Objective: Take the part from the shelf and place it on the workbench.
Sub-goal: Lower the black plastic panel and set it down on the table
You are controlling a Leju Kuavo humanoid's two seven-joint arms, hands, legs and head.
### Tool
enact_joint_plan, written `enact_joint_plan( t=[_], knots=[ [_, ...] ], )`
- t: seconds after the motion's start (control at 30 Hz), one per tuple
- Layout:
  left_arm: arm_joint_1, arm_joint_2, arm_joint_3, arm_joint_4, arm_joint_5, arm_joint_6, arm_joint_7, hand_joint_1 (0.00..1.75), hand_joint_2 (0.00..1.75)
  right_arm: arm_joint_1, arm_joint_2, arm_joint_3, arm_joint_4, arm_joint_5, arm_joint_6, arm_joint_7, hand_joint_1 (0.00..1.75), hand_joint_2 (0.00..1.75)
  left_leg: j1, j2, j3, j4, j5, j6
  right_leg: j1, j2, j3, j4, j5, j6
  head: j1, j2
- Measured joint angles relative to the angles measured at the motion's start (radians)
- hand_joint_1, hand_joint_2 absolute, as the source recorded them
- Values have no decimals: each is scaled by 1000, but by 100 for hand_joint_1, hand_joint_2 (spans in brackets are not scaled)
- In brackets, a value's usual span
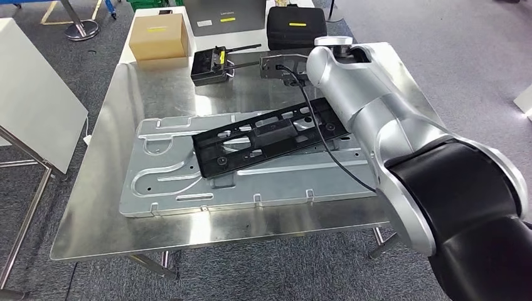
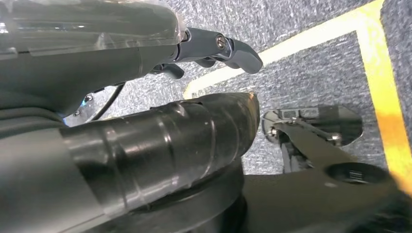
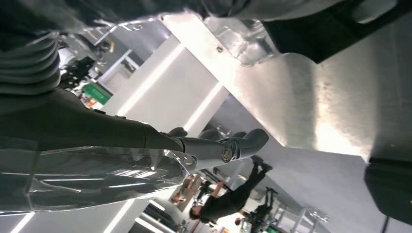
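So the workbench (image 1: 94, 207) is a shiny steel top, and most of its middle is taken up by a big grey stamped plate (image 1: 188, 182) that runs nearly to the front edge and comes close to the right edge. That leaves bare strips along the left edge and across the front left corner, plus a band of open steel between the plate and the stuff at the back. The part (image 1: 263, 135), a long black plastic frame, lies slantwise on top of the plate, one end toward the plate's middle-left and the other toward the back right, where the right arm (image 1: 389, 119) covers it. Along the back edge there's a black controller (image 1: 212, 64), and behind the bench a cardboard box (image 1: 158, 36) and a black case (image 1: 296, 25). Left of the bench a white table (image 1: 31, 100) stands close with a narrow gap of carpet between. The right hand (image 3: 214, 145) is out over the back right area, up above the bench top, fingers loosely spread with nothing in them as far as the wrist view shows. The left hand (image 2: 214, 48) hangs over carpet with yellow floor tape (image 2: 379, 97), fingers apart and holding nothing, well away from the part.
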Motion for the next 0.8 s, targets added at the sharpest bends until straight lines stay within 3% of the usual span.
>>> enact_joint_plan(
  t=[0.03, 0.07, 0.17, 0.23, 0.33, 0.4, 0.47, 0.5, 0.53, 0.57, 0.67, 0.73, 0.8],
  knots=[
    [1, 0, -1, 0, 0, 0, 1, 0, 0, 4, 0, 0, 0, 2, -1, 0, 0, 0, 0, 0, -7, 13, 6, -1, 0, 0, 0, 2, 0, 0, 0, 0],
    [1, 0, -2, 0, 0, 1, 1, 0, 0, 7, 0, -1, 0, 2, -2, 0, 0, 0, 1, 0, 6, -14, 30, -1, 0, 1, -1, 4, -1, 1, 0, 0],
    [0, 0, -8, 0, 0, 1, 1, 0, 0, 8, 0, -3, 0, 2, -8, 2, 0, 0, 0, 1, 100, -205, 112, 4, 1, 2, -3, 17, -8, 10, 0, 0],
    [-1, 0, -11, 0, 0, 1, 2, 0, 0, 8, -1, -4, 0, 3, -10, 3, 0, 0, -4, 0, 122, -254, 119, 12, 4, 3, -7, 21, -9, 20, 1, 0],
    [-1, 0, -14, 0, 0, 1, 1, 0, 0, 8, -2, -6, 0, 1, -10, 3, 0, 0, -4, 0, 123, -262, 127, 30, 1, 3, -12, 27, -14, 36, 1, 0],
    [-2, 0, -14, 0, 0, 0, 1, 0, 0, 7, -3, -13, 0, -3, -11, 3, 0, 0, -1, 1, 124, -267, 132, 40, -2, 3, -41, 92, -57, 46, 1, 0],
    [-2, 0, -15, 0, 1, 0, 1, 0, 0, 10, -6, -20, 0, -5, -14, 3, 0, 0, -2, 2, 123, -267, 133, 44, -4, 3, -98, 220, -118, 53, 1, 0],
    [-2, 0, -15, 0, 1, 0, 2, 0, 0, 13, -8, -23, 0, -6, -18, 3, 0, 0, -2, 2, 123, -267, 133, 45, -5, 2, -123, 273, -135, 54, 1, 0],
    [-1, 0, -15, 0, 2, 2, 4, 0, 0, 16, -11, -26, 1, -7, -26, 5, 0, 0, -2, 1, 123, -266, 133, 45, -5, 3, -134, 295, -134, 54, 1, 0],
    [-1, 0, -15, 0, 2, 3, 6, 0, 0, 18, -13, -28, 0, -8, -38, 8, 0, 0, -2, 1, 123, -266, 132, 45, -5, 3, -126, 277, -114, 52, 1, 0],
    [-2, 0, -15, 0, 3, 9, 18, 0, 0, 17, -15, -36, -3, -8, -83, 17, 0, 0, -4, -1, 124, -265, 131, 40, 1, 2, -33, 82, -24, 37, 1, 0],
    [-2, -1, -16, 0, 6, 15, 30, 0, 0, 19, -15, -41, -5, -9, -105, 17, 0, 0, -6, 0, 121, -265, 133, 32, 8, 3, -2, 17, -8, 29, 1, 0],
    [-1, -1, -16, 0, 11, 20, 40, 0, 0, 24, -15, -45, -5, -9, -120, 16, 0, 0, -6, -1, 120, -268, 138, 22, 9, 3, -1, 12, -5, 23, 1, 0]
  ],
)
